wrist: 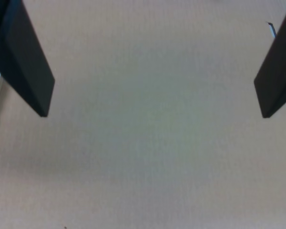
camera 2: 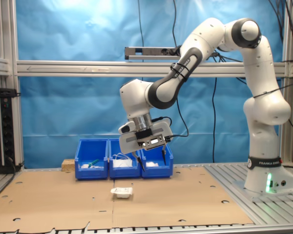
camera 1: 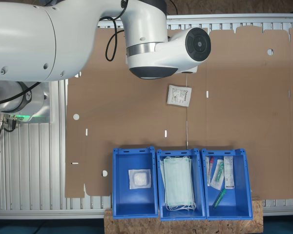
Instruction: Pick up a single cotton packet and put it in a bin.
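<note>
— Where's the packet [camera 1: 179, 95]?
— Flat on the cardboard [camera 1: 136, 73] covering the bench, well short of the blue bins [camera 1: 134, 183].
— And the jaws?
— I see them spread wide and empty over bare cardboard, off to the side of the packet. Nothing's picked up; grasp and drop remain.

cotton packet [camera 1: 179, 95], white, flat on cardboard [camera 1: 136, 73]
</note>
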